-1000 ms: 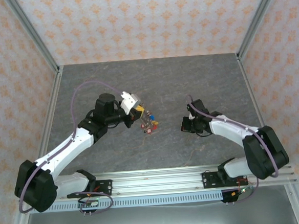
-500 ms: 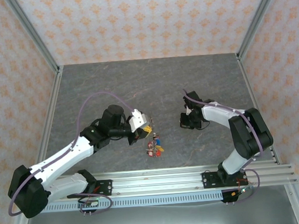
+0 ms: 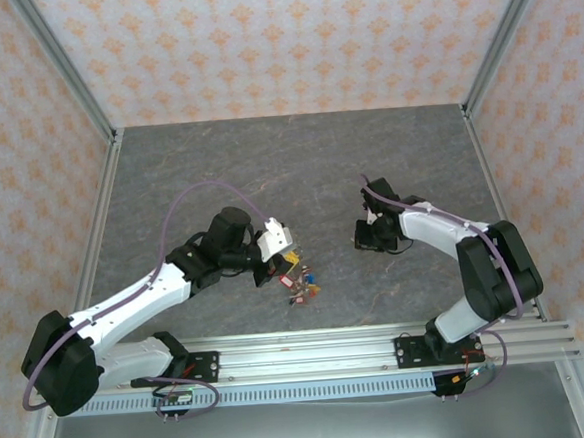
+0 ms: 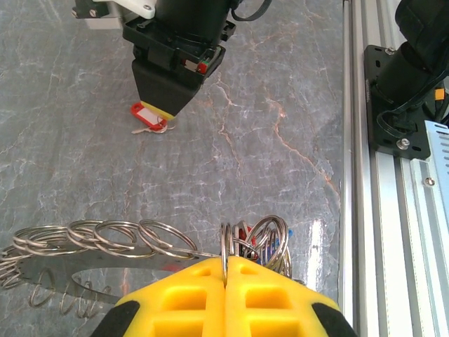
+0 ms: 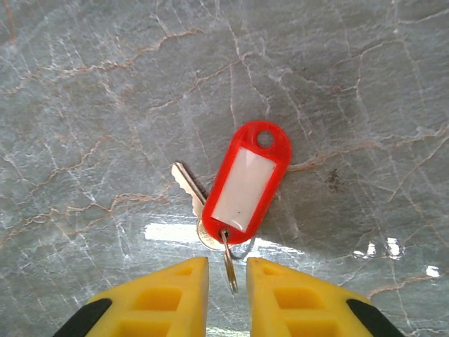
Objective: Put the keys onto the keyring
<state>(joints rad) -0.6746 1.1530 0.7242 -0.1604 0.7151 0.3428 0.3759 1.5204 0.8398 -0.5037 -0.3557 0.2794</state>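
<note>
Your right gripper point(image 5: 226, 281) hangs low over the red-tagged key point(image 5: 245, 184), its yellow fingers narrowly parted. The key's small split ring point(image 5: 229, 270) stands in the gap between them and appears untouched by either tip. From there the tag runs toward 1 o'clock and the blade toward 11 o'clock, both flat on the grey marbled table point(image 5: 84, 84).

Seen from above, your left gripper point(image 4: 226, 261) sits well apart at 9 o'clock of the right one. Its fingers are pressed together on the keyring point(image 4: 105, 237), and a row of steel loops fans out toward 9 o'clock in the left wrist view.

The step in hand looks like the pickup of the loose key, with threading not yet begun. Your next move likely calls for closing squarely on that thin wire ring without sliding it along the table. Then you would lift the key and carry it toward 9 o'clock, to where the held keyring waits.
</note>
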